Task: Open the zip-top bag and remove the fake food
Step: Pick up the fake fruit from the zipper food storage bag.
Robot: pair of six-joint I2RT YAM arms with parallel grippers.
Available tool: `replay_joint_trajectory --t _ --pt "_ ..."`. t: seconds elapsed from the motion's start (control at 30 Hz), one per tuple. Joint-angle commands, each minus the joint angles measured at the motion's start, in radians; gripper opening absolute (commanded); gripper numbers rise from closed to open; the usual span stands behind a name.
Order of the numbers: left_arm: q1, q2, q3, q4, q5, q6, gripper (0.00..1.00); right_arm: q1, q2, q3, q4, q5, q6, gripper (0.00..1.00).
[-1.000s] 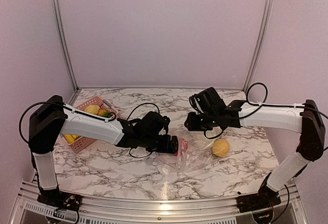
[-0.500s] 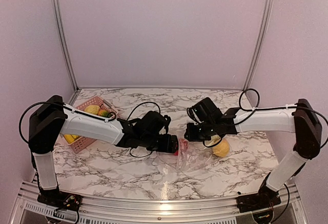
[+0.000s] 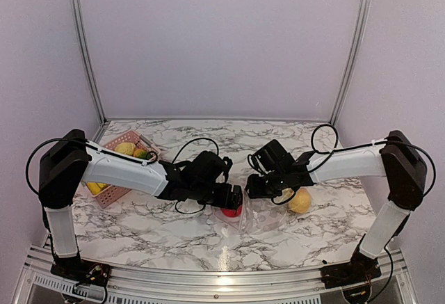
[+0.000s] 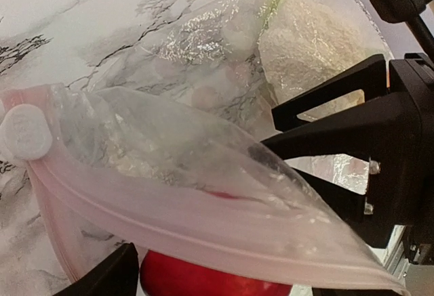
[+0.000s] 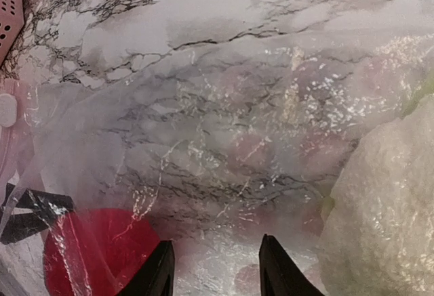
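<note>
The clear zip-top bag (image 3: 268, 211) lies crumpled on the marble between my two grippers. A yellow lemon (image 3: 300, 200) lies in its right end and shows through the film in the left wrist view (image 4: 312, 45). My left gripper (image 3: 234, 203) is at the bag's left mouth, shut on a red piece of fake food (image 3: 231, 211). In the left wrist view that piece (image 4: 203, 284) sits under the pink zip strip (image 4: 169, 225). My right gripper (image 3: 252, 187) is open, low over the bag just right of the left one. Its fingers (image 5: 159, 269) straddle the film, with the red piece (image 5: 95, 248) at lower left.
A pink slatted basket (image 3: 111, 194) at the left holds yellow, orange and green fake food (image 3: 126, 148). Its corner shows in the right wrist view (image 5: 10, 5). The bag's white slider (image 4: 26, 131) sits at the zip's end. Metal frame rails run along the table's back corners and front edge.
My right gripper has moved left and down, close to the left gripper at the bag's mouth. The red piece now shows below the left gripper. The left arm has barely moved.
</note>
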Motion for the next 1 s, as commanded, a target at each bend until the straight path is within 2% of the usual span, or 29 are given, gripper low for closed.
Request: replay_joint_trajectory --t 0.0,0.37,0.57,0.97 --pt "-0.001 -0.03 0.016 -0.047 -0.032 0.031 0.9 0.007 0.021 -0.002 0.03 -0.032 -0.019 0.44" --pt "-0.006 -0.048 -0.021 -0.079 -0.04 0.018 0.92 0.007 0.024 -0.003 0.031 -0.028 -0.028 0.52" --pt "-0.013 -0.029 -0.006 -0.091 -0.041 0.019 0.86 0.007 0.024 -0.005 0.033 -0.028 -0.03 0.53" --pt "-0.028 -0.007 0.013 -0.14 -0.073 0.011 0.93 0.007 0.031 -0.013 0.037 -0.023 -0.03 0.55"
